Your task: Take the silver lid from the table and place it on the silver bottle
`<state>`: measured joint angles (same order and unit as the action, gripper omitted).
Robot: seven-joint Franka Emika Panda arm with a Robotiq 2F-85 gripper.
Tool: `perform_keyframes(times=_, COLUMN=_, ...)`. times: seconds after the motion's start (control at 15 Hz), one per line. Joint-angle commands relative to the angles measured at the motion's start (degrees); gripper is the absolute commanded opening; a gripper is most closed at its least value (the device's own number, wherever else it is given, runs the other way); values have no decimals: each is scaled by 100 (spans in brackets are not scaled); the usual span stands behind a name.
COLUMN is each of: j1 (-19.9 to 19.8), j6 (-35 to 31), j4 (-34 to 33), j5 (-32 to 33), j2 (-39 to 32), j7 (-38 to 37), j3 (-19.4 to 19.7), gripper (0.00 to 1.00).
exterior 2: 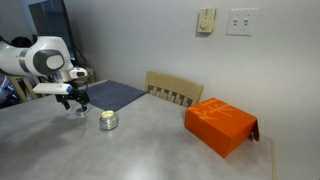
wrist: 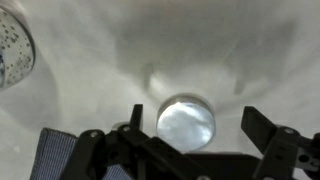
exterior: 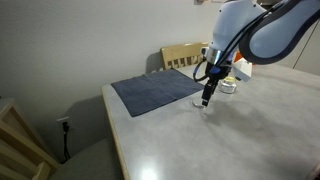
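A grey, faintly glossy table fills the scene, set against plain light walls that carry a switch plate and a small wall unit. A wooden chair stands at the far edge of the table. A dark blue cloth lies flat on the table along that same edge. An orange box sits near the corner at the other end of that edge, well apart from everything else. The white arm reaches down beside the cloth's edge, away from the chair, and brings the fingers low over the table. In the wrist view they are spread wide, gripping nothing, with the silver lid lying flat on the table between them (closer to one finger than to the other). That nearer finger does not touch the lid's rim. The silver bottle stands upright on the bare table near the fingers, on the side toward the orange box, and its top is uncovered. In the wrist view only a slice of the bottle shows, cut off at the upper corner of the picture. In both exterior views the lid shows beside the fingertips but is too small to make out clearly. The arm's base lies outside every picture.
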<state>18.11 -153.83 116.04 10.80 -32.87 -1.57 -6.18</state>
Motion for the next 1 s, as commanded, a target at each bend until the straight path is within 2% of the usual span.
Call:
perform_keyframes(times=0.0, j1=-178, j6=371, j4=-194, j5=-80, j2=-302, j7=380, j3=-176, gripper=100)
perform_keyframes(times=0.27, j1=-195, j6=581, j4=-262, j5=-85, j2=-338, j7=602, j3=-318, gripper=100)
perform_keyframes(times=0.47, j1=-109, j6=502, j4=-330, j5=120, j2=-336, j7=656, j3=-213, gripper=100)
perform_keyframes(times=0.67, j1=-201, j6=545, j4=-492, j5=151, j2=-459, j7=878, j3=-212, gripper=100)
perform_keyframes(times=0.93, j1=-534, j6=743, j4=-767, j5=-59, j2=-710, j7=1490, j3=-456, gripper=100)
